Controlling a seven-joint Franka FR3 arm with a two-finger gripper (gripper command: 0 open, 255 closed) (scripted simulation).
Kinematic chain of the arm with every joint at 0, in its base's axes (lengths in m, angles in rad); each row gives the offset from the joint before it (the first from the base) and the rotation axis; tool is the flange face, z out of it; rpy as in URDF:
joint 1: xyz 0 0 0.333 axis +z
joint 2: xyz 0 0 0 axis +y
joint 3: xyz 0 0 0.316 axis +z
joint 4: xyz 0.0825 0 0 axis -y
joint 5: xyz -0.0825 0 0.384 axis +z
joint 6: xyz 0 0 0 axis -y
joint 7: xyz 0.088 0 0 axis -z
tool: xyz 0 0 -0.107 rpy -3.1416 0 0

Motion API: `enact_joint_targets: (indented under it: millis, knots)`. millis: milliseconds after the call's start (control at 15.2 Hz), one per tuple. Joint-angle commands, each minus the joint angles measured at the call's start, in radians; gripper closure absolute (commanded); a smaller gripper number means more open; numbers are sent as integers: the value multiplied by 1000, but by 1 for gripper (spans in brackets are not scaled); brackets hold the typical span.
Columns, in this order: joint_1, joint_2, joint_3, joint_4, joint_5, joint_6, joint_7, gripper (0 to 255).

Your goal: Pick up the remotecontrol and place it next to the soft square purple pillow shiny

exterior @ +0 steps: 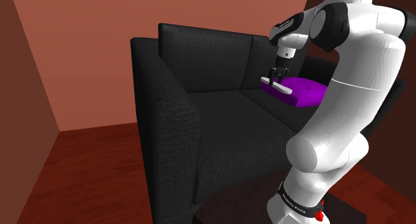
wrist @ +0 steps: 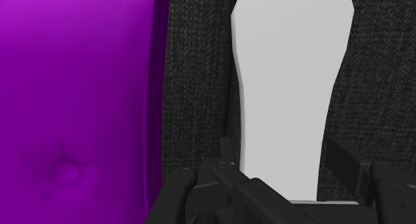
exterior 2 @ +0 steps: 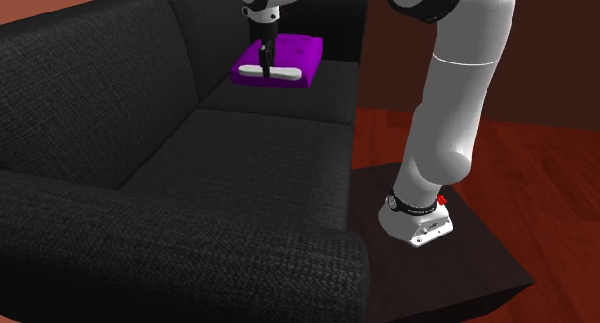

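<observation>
My hand point(exterior: 275, 76) is in the upper right of the shoulder view, over the seat of the black sofa point(exterior: 220, 116). The fingers are partly closed and clasp the narrow middle of the white remote control point(wrist: 293, 76), one finger against each long edge. The remote control extends straight out on both sides of the hand, above the seat fabric. The purple pillow point(wrist: 73, 89) lies just beside it, along one long edge. In the wrist view, a strip of seat shows between them.
</observation>
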Motion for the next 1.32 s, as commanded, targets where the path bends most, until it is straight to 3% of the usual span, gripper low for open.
enact_joint_targets:
  millis: [0, 1254]
  knots:
    - [0, 5, 0, -24, 3, 29, -2, 255]
    - [-11, 100, 9, -177, 62, 265, -43, 255]
